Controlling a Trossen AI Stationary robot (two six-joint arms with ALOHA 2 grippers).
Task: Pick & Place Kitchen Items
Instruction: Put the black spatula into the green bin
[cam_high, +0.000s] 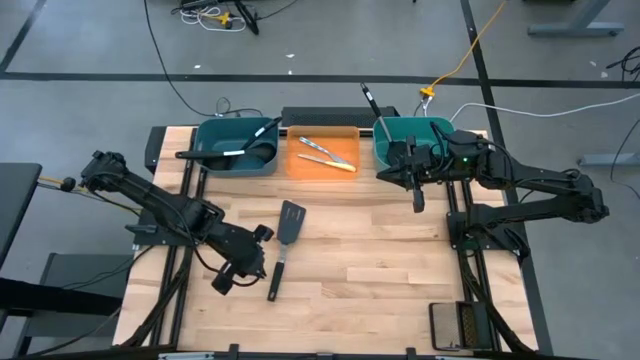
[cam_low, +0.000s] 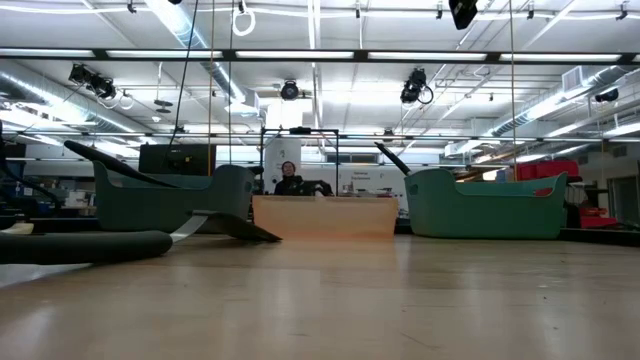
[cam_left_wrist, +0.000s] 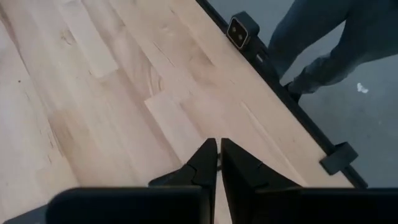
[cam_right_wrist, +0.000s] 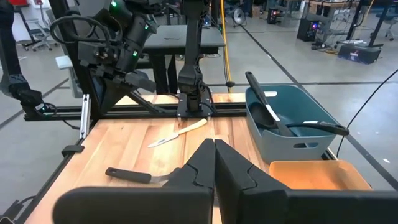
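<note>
The left gripper (cam_high: 224, 283), fingers almost together and holding nothing, hovers near the table's (cam_high: 380, 260) front-left beside the black spatula (cam_high: 284, 245) lying mid-table, seemingly lining up a pick that calls for opening wide, while the right gripper (cam_high: 418, 203), closed empty, waits by the right teal bin (cam_high: 425, 133).

black spatula (cam_high: 283, 245), teal bins (cam_high: 237, 147), orange bin (cam_high: 324, 155), pale wood table (cam_high: 350, 250)
</note>
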